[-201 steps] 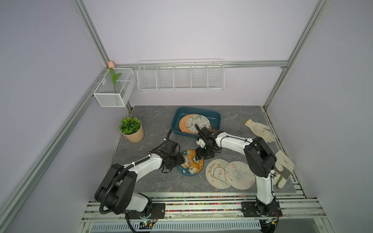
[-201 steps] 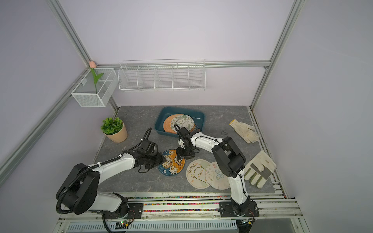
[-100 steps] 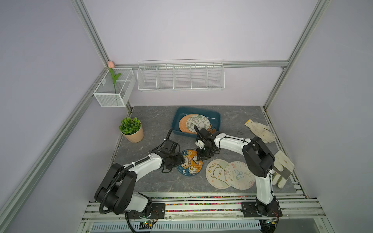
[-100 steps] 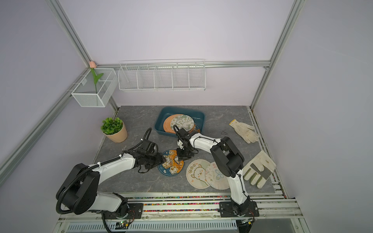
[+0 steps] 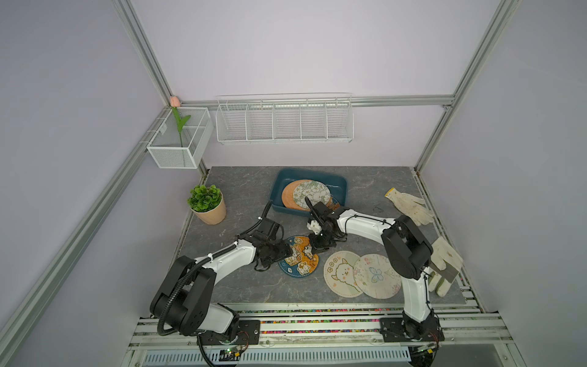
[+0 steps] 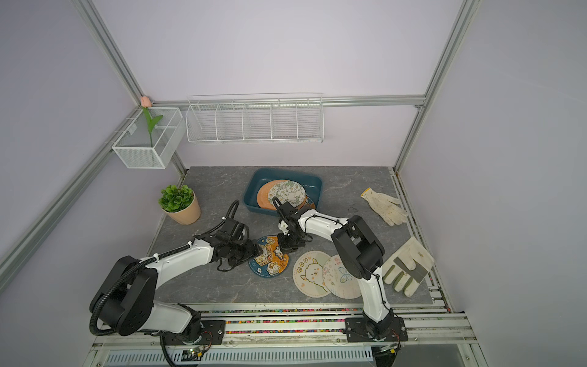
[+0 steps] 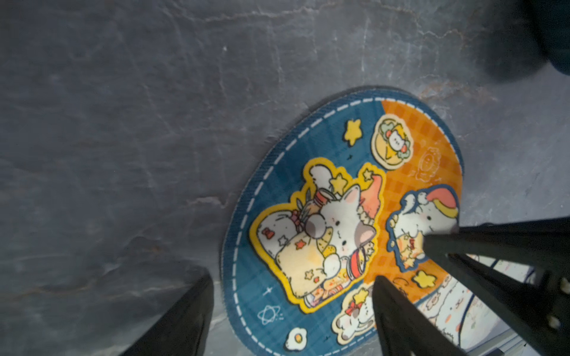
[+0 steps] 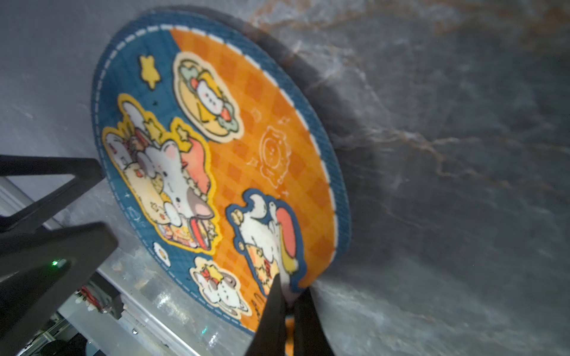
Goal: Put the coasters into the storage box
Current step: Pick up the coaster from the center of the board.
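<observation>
Two black fingertips of my right gripper [image 8: 288, 320] are pressed together on the rim of a blue-and-orange coaster [image 8: 222, 160], pinching it, and a dark shadow runs under its far edge. My left gripper [image 7: 290, 317] stands with jaws apart, one finger over the grey marbled table [image 7: 123, 123], one over the coaster's blue side. Small dark marks near the pinched rim are too blurred to read. The disc is thin, round and woven-looking, with cartoon animals inside a dashed white border. Farther out, in a top view, my right arm hides part of the smooth teal storage box [image 5: 336, 190], where a floral coaster [image 5: 311, 192] overlaps an orange coaster [image 5: 287, 197]. How many lie beneath I cannot tell.
</observation>
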Robot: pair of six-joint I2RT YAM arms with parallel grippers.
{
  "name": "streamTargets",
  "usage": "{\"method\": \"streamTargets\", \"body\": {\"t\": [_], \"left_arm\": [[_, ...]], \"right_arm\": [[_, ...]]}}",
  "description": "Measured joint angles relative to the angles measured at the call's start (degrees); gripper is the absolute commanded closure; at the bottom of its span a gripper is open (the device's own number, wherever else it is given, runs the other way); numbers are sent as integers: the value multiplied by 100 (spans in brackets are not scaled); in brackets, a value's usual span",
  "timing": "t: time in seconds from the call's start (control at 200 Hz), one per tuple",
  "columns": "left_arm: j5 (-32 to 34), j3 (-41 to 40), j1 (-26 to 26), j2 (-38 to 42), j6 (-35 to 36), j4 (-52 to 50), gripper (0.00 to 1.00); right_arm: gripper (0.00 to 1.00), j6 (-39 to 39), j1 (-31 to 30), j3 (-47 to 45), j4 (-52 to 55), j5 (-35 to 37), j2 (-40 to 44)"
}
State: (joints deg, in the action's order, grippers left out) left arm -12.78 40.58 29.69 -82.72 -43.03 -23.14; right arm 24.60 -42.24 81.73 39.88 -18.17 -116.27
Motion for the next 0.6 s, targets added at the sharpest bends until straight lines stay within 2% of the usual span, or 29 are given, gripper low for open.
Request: {"method": "streamTargets", "body": {"t": [0.25, 0.6], "left_arm": [[-61, 201, -326, 0, 7, -234, 14], [-164, 629, -468, -44, 70, -286, 13]], "right_arm": [[93, -61, 155, 664, 431, -387, 389], [93, -90, 649, 2402, 914, -723, 457]]}}
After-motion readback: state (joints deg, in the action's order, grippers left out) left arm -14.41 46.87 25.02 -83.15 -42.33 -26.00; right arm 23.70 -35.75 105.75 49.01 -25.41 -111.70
